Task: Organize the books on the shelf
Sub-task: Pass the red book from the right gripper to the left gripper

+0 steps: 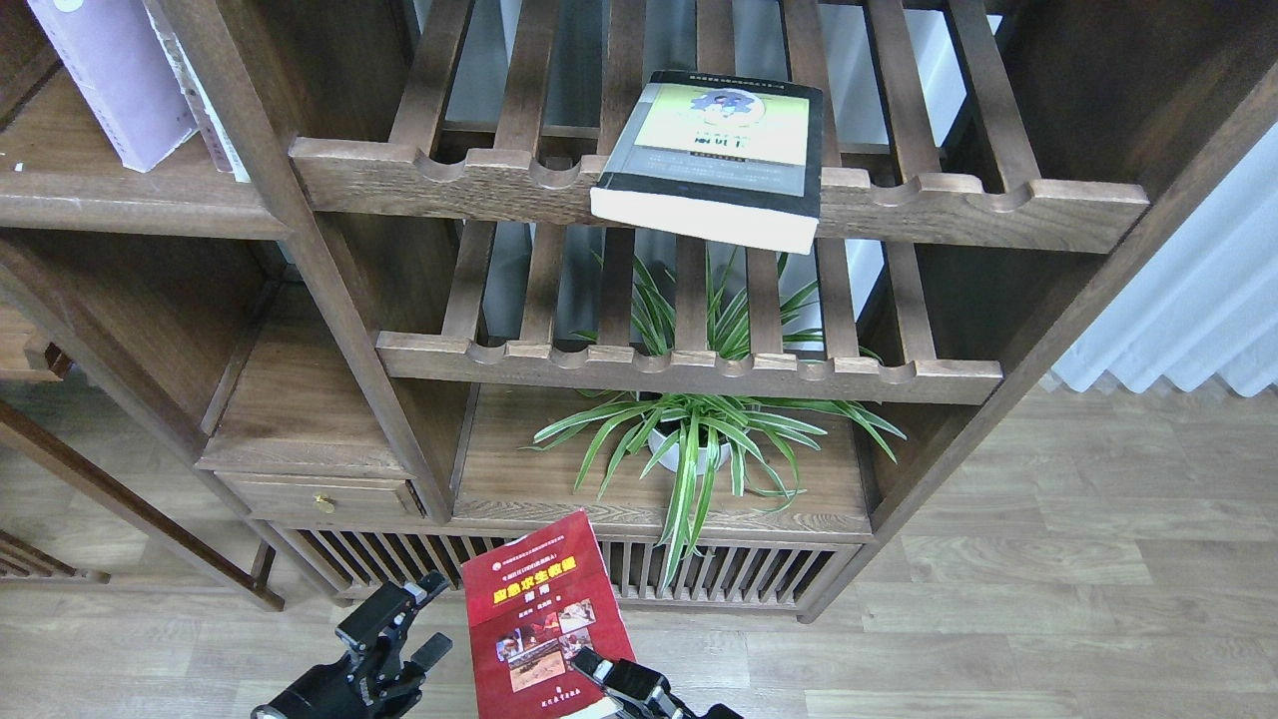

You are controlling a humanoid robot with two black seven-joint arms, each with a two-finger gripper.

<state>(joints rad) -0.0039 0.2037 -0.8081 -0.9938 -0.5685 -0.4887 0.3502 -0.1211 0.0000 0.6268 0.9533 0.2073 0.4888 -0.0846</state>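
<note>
The red book (544, 619) with a yellow title and photos is held upright low in the view, in front of the cabinet. My right gripper (611, 687) is shut on its bottom edge. My left gripper (429, 617) is open and empty just left of the red book, not touching it. The pale lavender book (115, 80) stands on the flat dark brown shelf (130, 205) at the upper left. The thick yellow-green, grey and black book (719, 150) lies flat on the upper slatted rack, overhanging its front rail.
A thin white-spined book (200, 100) leans beside the lavender one. Two slatted racks (699, 374) with notched rails fill the middle bay. A spider plant in a white pot (689, 444) stands below them. A small drawer (319, 494) is at lower left. A white curtain (1198, 300) hangs on the right.
</note>
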